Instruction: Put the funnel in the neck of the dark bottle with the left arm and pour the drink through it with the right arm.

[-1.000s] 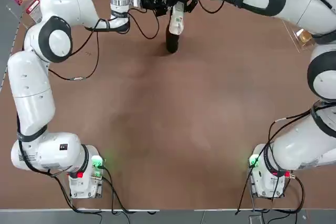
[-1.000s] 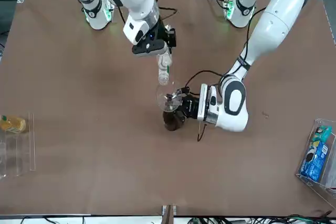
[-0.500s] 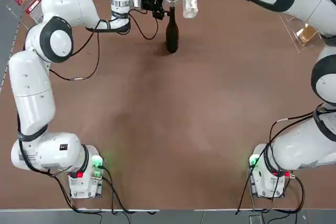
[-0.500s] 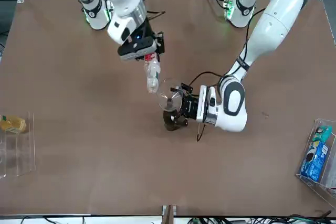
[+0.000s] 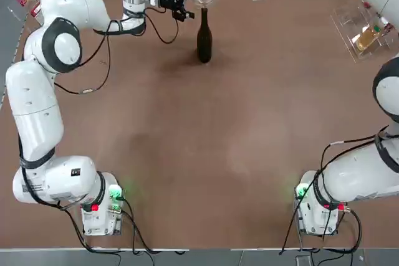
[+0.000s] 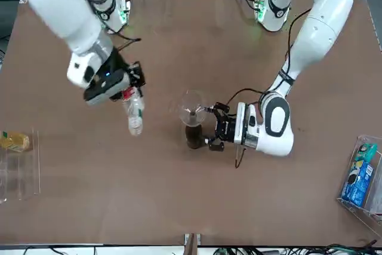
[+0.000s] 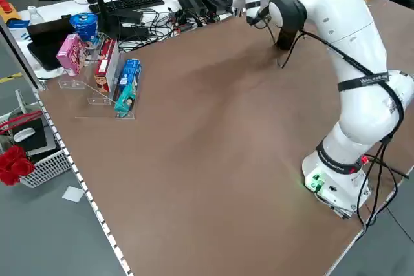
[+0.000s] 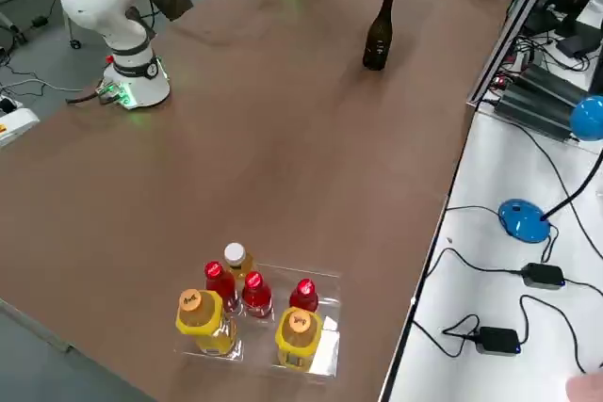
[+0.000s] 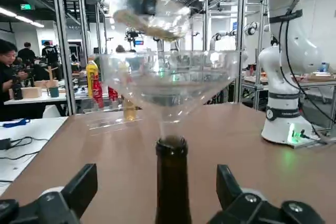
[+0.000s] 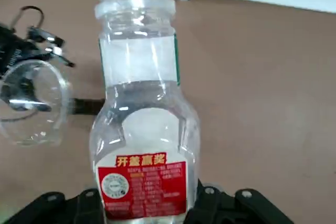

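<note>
funnel: the clear funnel (image 9: 168, 85) sits upright, spout in the neck of the dark glass bottle (image 9: 173, 192), wide rim up to catch the stream.
dark glass bottle: stands upright on the brown table (image 5: 187, 154) towards its far edge from the robot, apparently bearing the funnel unaided.
left gripper: (image 9: 157, 170) jaws spread, released, drawn back just short of the bottle and touching neither glass nor funnel; presumably the funnel is seated and needs no hold.
clear plastic bottle: (image 10: 147, 129) hangs tilted, neck lower than base, well apart from the funnel on the robot's right; how much drink remains, I cannot tell.
right gripper: (image 10: 148, 203) clenched around that bottle near its base, which leaves the mouth free for pouring.
next move: if pouring remains, bring the mouth over the rim gently; a knock could topple the top-heavy pair.
</note>
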`<action>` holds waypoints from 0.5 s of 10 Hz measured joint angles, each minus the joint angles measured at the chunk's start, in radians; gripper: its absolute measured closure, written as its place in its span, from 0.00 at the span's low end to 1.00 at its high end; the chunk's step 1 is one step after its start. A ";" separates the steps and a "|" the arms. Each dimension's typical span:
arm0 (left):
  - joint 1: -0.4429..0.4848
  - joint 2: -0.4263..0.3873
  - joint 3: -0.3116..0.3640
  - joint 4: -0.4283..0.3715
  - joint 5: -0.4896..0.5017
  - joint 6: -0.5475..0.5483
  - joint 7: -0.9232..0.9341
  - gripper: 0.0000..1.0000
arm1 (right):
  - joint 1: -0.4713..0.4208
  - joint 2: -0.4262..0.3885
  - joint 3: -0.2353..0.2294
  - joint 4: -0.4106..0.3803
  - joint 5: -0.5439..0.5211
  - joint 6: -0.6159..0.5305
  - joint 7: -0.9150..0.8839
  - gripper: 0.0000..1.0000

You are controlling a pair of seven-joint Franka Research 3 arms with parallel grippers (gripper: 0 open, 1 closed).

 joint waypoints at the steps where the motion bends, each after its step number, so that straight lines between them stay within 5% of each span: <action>1: 0.028 -0.002 -0.001 0.006 0.053 -0.036 -0.001 0.00 | -0.001 -0.007 -0.060 -0.020 0.046 0.002 -0.117 0.52; 3: 0.097 -0.034 -0.003 0.011 0.218 -0.089 -0.058 0.00 | -0.001 -0.032 -0.162 -0.086 0.141 0.031 -0.358 0.52; 5: 0.150 -0.104 -0.005 0.011 0.408 -0.151 -0.302 0.00 | -0.001 -0.047 -0.273 -0.149 0.276 0.046 -0.659 0.52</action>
